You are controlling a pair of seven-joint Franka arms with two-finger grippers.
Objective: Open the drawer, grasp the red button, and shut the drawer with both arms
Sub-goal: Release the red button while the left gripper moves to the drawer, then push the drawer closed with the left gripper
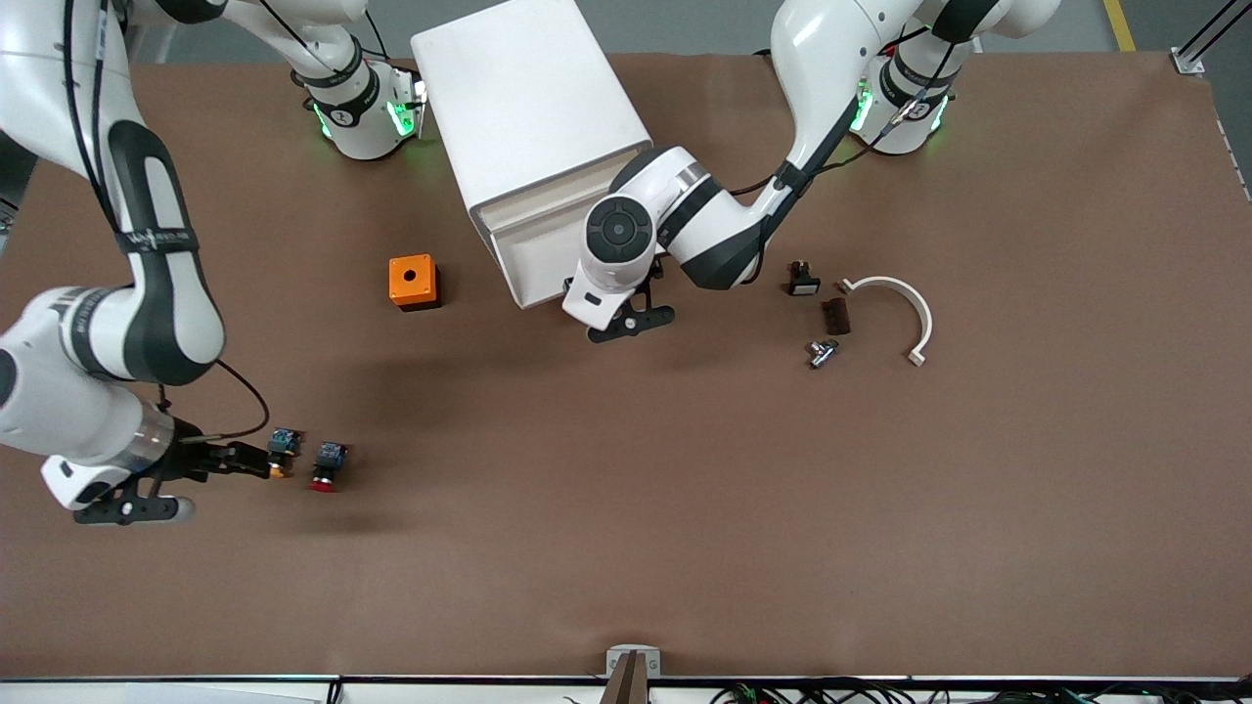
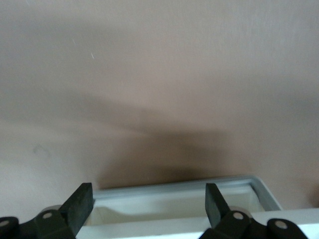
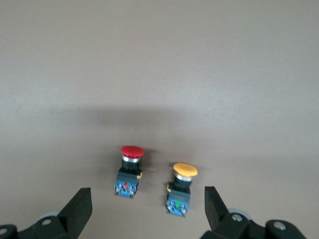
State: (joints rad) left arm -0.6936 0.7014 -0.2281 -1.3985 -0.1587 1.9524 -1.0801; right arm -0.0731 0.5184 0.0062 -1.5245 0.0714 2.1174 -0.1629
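Brown surface [image 1: 685,508], fills the frame. 1 white cabinet [image 1: 533,108], upper centre; its drawer [image 1: 528,256] is pulled out at the cabinet's lower edge, toward frame centre. 2 arms: left hand [image 1: 631,321], centre frame over the drawer front, fingers [image 2: 79,204] spread wide in the left wrist view; right hand [image 1: 256,462], lower left of frame, raised near the buttons, fingers [image 3: 79,209] likewise spread, pinching nothing. 1 orange cube [image 1: 414,282], centre-left. 1 white curved bracket [image 1: 905,313], centre-right, with 3 small parts just beside it. 1 button [image 1: 327,464], red cap, lower left of frame, lying on its side on the surface. Judged light, rigid, cap smooth and round; best pinched across the squarer black-and-blue body. Obstruction: 1 orange-capped button [image 1: 283,450] lies between the right hand and the red one, so a straight reach risks knocking it.
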